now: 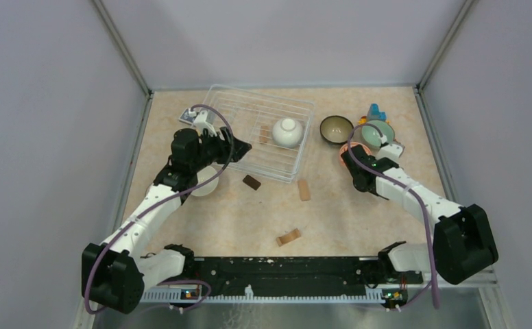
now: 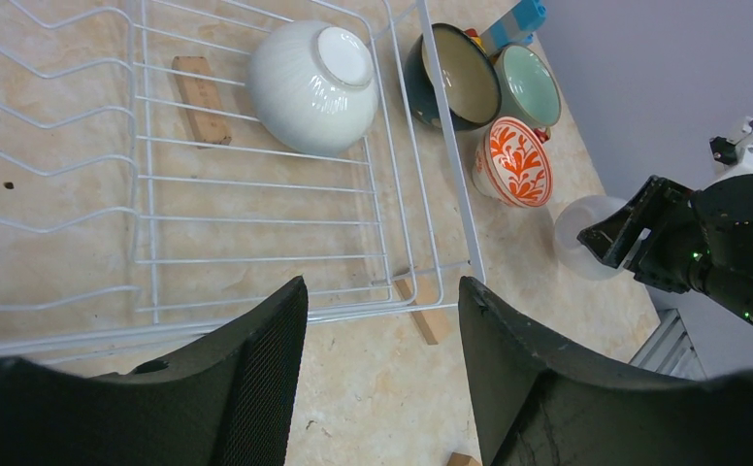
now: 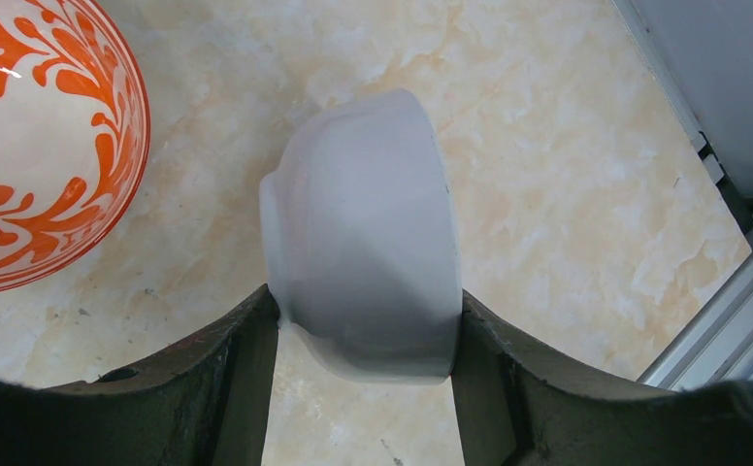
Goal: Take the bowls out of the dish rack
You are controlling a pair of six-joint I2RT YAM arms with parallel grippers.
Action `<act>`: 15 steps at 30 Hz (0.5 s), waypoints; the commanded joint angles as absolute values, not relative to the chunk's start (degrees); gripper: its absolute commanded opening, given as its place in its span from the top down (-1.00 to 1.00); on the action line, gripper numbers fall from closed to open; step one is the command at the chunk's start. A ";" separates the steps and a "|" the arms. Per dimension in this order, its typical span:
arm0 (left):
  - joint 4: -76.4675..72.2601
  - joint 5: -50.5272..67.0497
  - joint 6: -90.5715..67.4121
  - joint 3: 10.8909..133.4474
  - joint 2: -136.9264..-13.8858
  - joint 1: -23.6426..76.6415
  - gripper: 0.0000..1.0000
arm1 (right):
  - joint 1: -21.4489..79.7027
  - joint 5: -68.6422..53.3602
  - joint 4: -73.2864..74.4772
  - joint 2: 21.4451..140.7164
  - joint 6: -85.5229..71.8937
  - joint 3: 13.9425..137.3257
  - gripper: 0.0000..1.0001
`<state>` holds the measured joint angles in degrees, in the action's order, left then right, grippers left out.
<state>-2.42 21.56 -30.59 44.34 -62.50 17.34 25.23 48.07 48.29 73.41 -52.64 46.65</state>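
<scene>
The white wire dish rack [image 1: 244,110] [image 2: 256,214] holds one plain white bowl [image 1: 287,132] [image 2: 312,87], lying upside down. My left gripper [image 1: 239,148] [image 2: 382,286] hangs open and empty over the table at the rack's near edge. To the right of the rack stand a dark brown-lined bowl [image 1: 336,129] [image 2: 460,78], a pale green bowl [image 1: 376,132] [image 2: 531,85] and an orange-patterned bowl [image 2: 515,161] [image 3: 33,146]. My right gripper [image 1: 351,156] [image 3: 365,301] is shut on a plain white bowl [image 3: 363,243] [image 2: 581,233] beside the orange one; both fingers touch its sides.
Another white bowl [image 1: 205,184] sits partly under my left arm. Wooden blocks lie at the rack's front: a dark block [image 1: 251,181], a light block [image 1: 304,190] and one nearer me [image 1: 288,237]. A fourth block [image 2: 201,97] lies under the rack. A blue object [image 1: 375,111] stands behind the green bowl.
</scene>
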 commanded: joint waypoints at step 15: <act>-5.63 21.56 -30.58 43.88 -61.69 17.58 -0.31 | 23.92 43.93 39.03 71.98 -46.12 45.57 -0.66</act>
<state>-3.01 21.58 -30.57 44.34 -62.50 17.34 24.51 44.66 41.19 73.34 -48.38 45.36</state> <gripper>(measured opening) 0.653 0.784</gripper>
